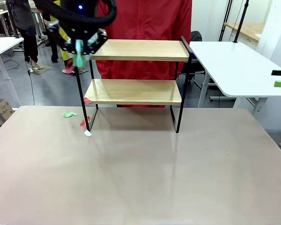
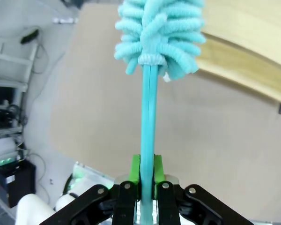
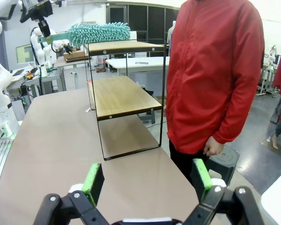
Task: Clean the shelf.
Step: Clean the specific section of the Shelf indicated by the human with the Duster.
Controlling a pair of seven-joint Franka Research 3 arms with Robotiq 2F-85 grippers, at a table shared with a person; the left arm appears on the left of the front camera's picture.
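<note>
**Left gripper [image 2: 147,169] presents duster [image 2: 159,35] at the shelf [image 1: 136,70], top board, left end.**

The shelf stands on the table [image 1: 140,178], directly in front of the person [image 3: 210,70]. The left jaws are closed on the teal handle's end, a grip judged to give the fluffy head reach across the board with the wrist clear of the side rail. The right gripper [image 3: 147,180] hangs well right of the shelf, jaws wide and empty. Paper scraps [image 1: 69,114] lie by the shelf's left foot. No legible brand or label.
</note>
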